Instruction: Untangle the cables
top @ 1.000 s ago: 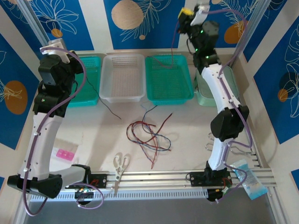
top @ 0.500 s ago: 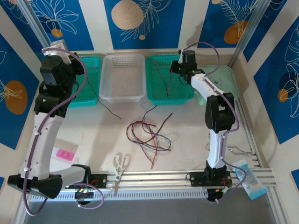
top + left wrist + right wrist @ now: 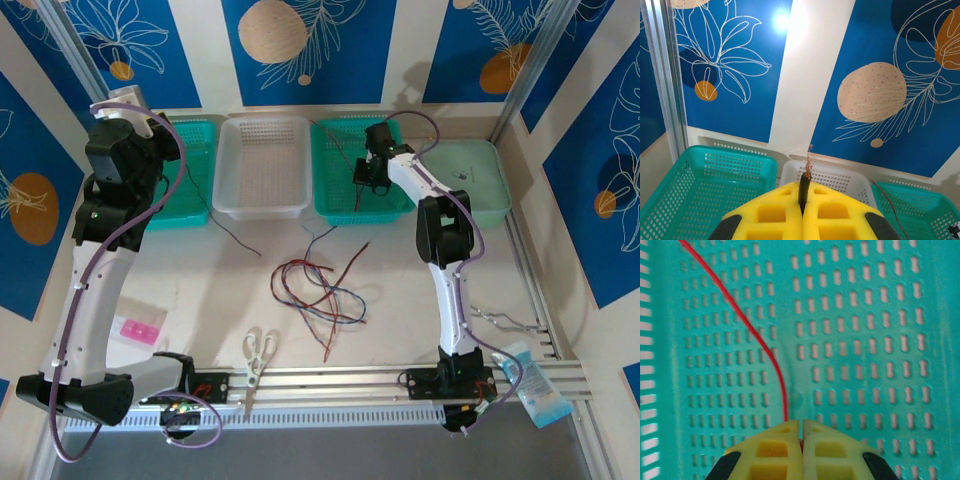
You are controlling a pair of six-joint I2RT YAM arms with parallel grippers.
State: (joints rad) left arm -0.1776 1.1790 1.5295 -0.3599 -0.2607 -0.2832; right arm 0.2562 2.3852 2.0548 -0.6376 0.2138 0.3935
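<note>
Reaching low into teal basket (image 3: 330,213), right end effector (image 3: 801,426) (pinching red cable (image 3: 747,325)).

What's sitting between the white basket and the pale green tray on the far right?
A teal basket, seen from the top camera. The right hand hangs over it, shut on a red cable.

The left arm (image 3: 85,290) and right arm (image 3: 450,305) are showing white shells between bulky black joints, purple cables (image 3: 180,155) trailing alongside. Up close, the jaws are showing yellow, pocketed pads (image 3: 790,221) with black corners.
</note>
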